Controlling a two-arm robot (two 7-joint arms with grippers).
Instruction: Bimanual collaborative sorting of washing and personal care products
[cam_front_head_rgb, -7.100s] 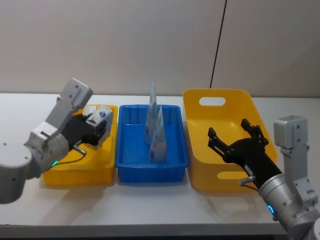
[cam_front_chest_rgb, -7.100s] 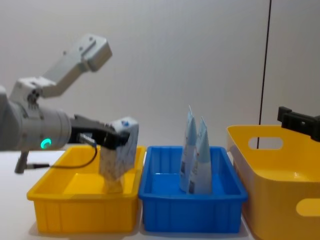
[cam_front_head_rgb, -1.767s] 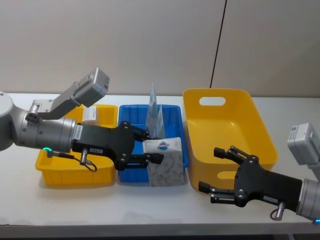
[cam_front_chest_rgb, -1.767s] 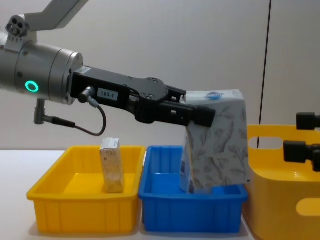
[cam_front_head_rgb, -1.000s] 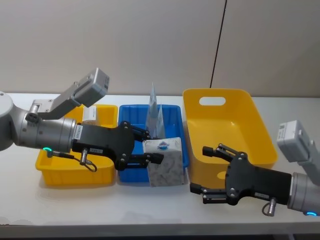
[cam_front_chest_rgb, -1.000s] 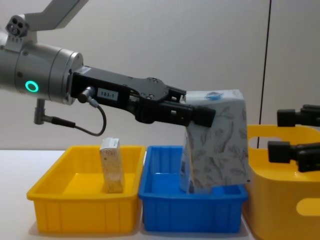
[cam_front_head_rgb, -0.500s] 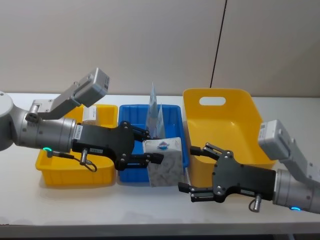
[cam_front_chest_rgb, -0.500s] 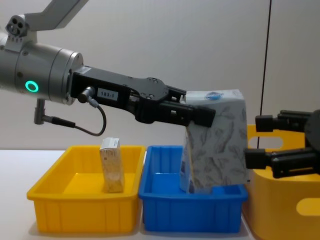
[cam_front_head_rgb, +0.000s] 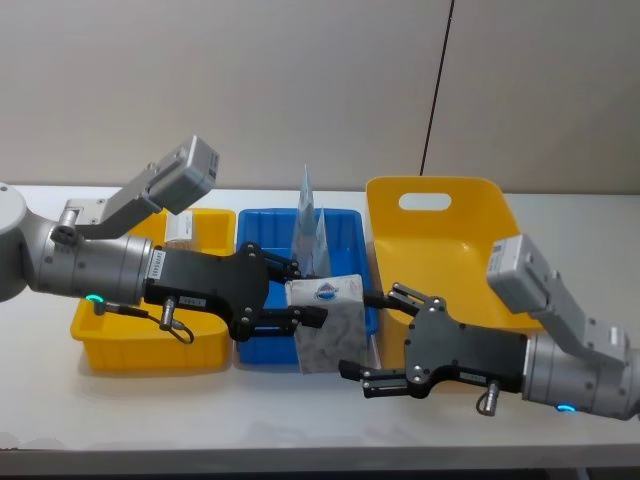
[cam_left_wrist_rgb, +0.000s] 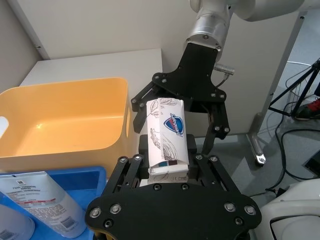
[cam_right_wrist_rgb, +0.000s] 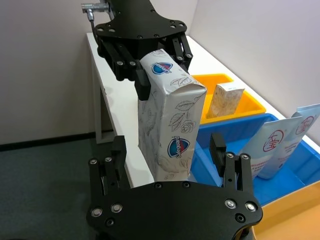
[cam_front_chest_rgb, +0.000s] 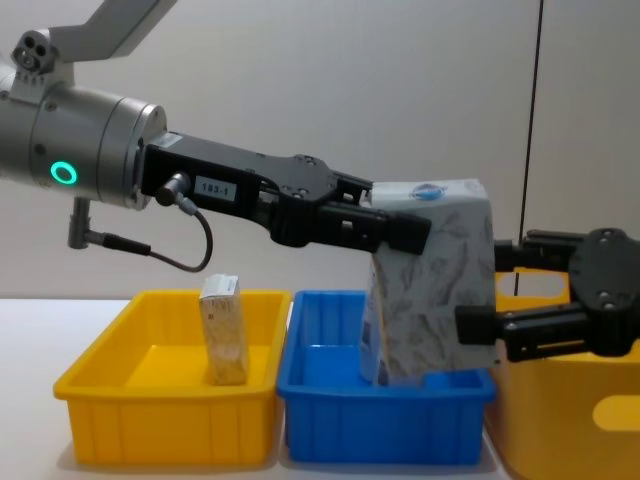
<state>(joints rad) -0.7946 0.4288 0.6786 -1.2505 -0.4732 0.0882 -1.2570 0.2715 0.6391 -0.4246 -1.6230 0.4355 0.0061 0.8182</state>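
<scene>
Head view: I read the left gripper (cam_front_head_rgb: 308, 292) clamped on the top of the white leaf-print pack (cam_front_head_rgb: 335, 335), holding it over the blue bin's (cam_front_head_rgb: 262, 255) front right corner. The right gripper (cam_front_head_rgb: 358, 335) is spread wide, its fingers flanking the pack's lower half.

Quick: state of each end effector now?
Left end effector: closed on the white leaf-print block-shaped pack.
Right end effector: open, straddling that pack.
</scene>
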